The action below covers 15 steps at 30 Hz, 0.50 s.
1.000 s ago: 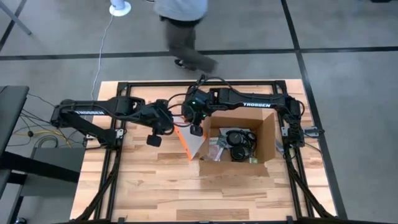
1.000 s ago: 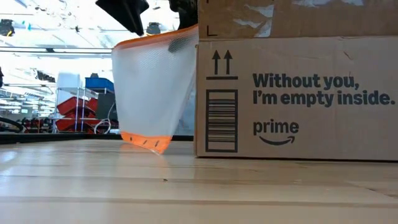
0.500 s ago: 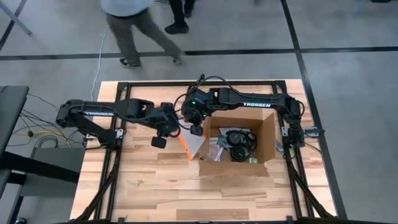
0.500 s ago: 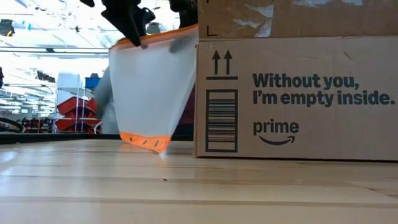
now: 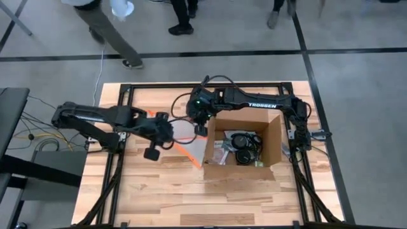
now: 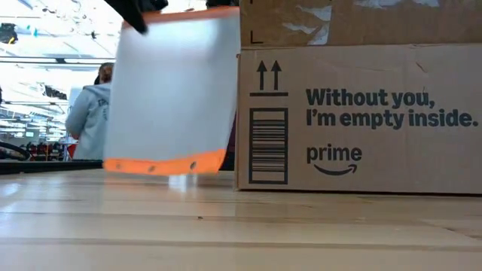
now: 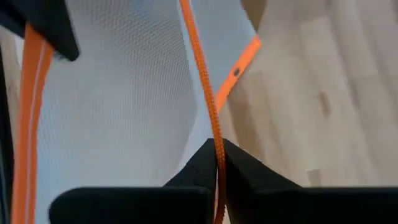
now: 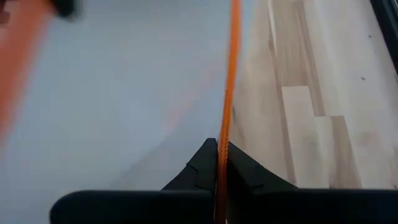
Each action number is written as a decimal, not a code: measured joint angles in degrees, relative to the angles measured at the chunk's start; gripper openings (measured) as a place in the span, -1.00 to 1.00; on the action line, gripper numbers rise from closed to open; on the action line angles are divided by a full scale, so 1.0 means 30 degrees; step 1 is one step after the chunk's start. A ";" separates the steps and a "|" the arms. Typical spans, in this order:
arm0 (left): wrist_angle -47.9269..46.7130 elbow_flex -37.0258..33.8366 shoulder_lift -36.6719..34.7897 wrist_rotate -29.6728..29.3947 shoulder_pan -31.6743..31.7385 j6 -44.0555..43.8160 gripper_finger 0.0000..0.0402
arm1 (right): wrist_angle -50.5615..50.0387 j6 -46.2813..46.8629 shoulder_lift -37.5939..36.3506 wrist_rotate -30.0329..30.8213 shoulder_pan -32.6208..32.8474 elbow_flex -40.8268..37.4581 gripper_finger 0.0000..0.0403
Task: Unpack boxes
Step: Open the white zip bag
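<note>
Both grippers, left gripper [image 7: 217, 163] and right gripper [image 8: 222, 163], clenched on pouch [image 6: 169, 90] edge, left of box [image 5: 245, 145]. Box likely stiff, light; best taken by a flap.

pouch [image 5: 186, 138] left of box [image 5: 244, 166] | headphones [image 5: 241, 147] in box

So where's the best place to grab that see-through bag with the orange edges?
Probably the orange top edge, from above. The pouch hangs upright beside the box, and that thin stiff rim already sits pinched between the left gripper and right gripper fingers; the mesh sides look floppy.
</note>
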 joint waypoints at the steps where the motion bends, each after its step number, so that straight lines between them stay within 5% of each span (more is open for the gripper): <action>1: -0.0002 0.0000 -0.0281 0.0006 -0.0204 -0.0428 -1.00 | -0.0103 0.0152 0.0000 0.0000 -0.0146 0.0000 -1.00; 9: -0.0075 0.0000 -0.0781 -0.0798 -0.0804 -0.1539 -1.00 | 0.0109 0.0529 0.0000 -0.0013 -0.1203 0.0000 -0.98; 15: 0.0020 -0.0466 -0.0604 -0.1688 -0.0797 -0.1151 -1.00 | -0.0381 -0.1455 0.0000 -0.0219 -0.1347 0.0000 -0.63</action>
